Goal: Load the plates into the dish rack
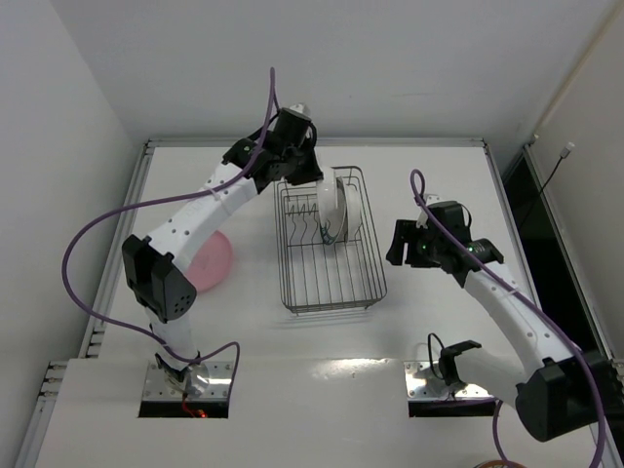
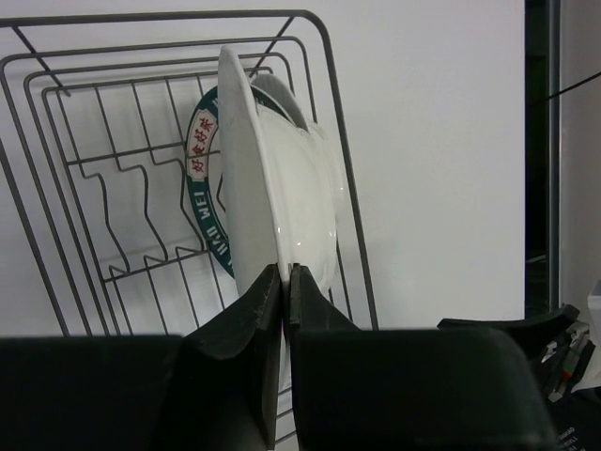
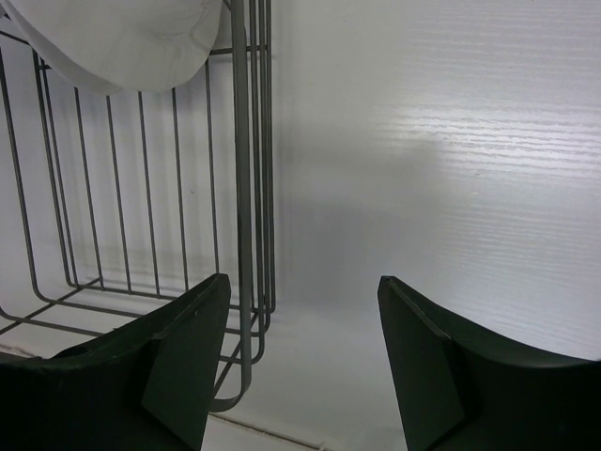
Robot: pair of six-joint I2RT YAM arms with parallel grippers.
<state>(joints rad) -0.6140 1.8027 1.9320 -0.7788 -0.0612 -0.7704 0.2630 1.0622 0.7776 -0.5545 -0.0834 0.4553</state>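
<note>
My left tool (image 2: 285, 282) is clamped on the rim of a white plate (image 2: 282, 178), fingers pinched tight on its edge. The plate stands on edge at the far end of the dish rack (image 1: 331, 281), just beside the teal-rimmed patterned plate (image 2: 200, 169). I can't tell if the two touch. My right tool (image 3: 302, 291) is apart and holds nothing, hovering off the rack's right side over the tabletop (image 1: 439, 175). A pink plate (image 1: 213, 261) lies flat left of the rack, partly under my left arm, not yet loaded.

Step in hand, as I judge it: seat the white plate and let go. Its bottom edge is hidden, so lower slowly and keep it upright until it settles between prongs. Open only a little, then back out along the plate's own plane so it doesn't tip into its neighbour.
</note>
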